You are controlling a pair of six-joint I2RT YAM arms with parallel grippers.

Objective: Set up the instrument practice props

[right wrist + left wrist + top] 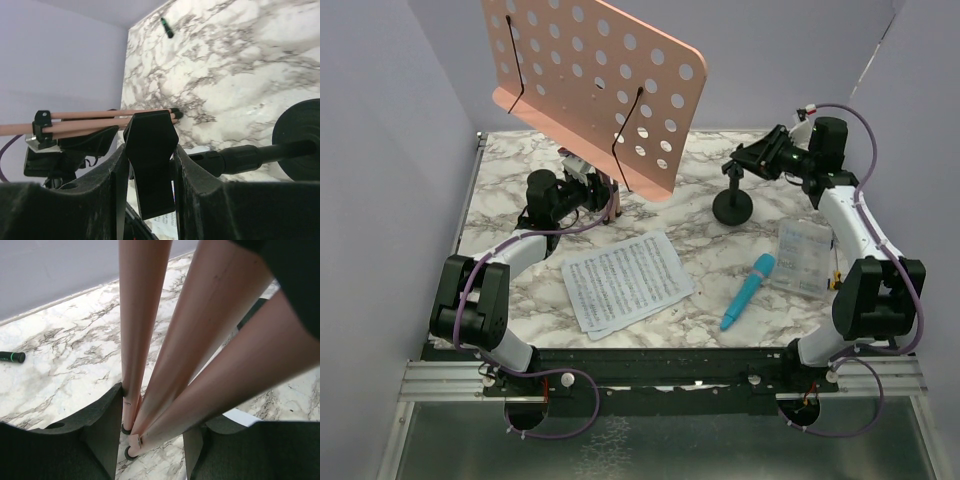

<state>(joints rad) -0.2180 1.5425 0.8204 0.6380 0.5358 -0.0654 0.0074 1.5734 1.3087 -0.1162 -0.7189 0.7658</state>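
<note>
The pink music stand [595,75] is tilted above the table's back. My left gripper [592,192] is shut on its folded legs [150,340], whose black feet touch the marble between my fingers [102,430]. My right gripper [762,155] is shut on the black clip [150,150] at the top of the small black mic stand [732,205]; its pole [250,155] and round base [300,145] show in the right wrist view. The white sheet-music pages [625,280] lie in the front middle. The blue toy microphone [748,290] lies to their right.
A clear plastic box [802,255] lies by the right arm. A small black-green stick [12,357] lies near the back wall and also shows in the right wrist view [167,28]. Grey walls close in the back and both sides of the table.
</note>
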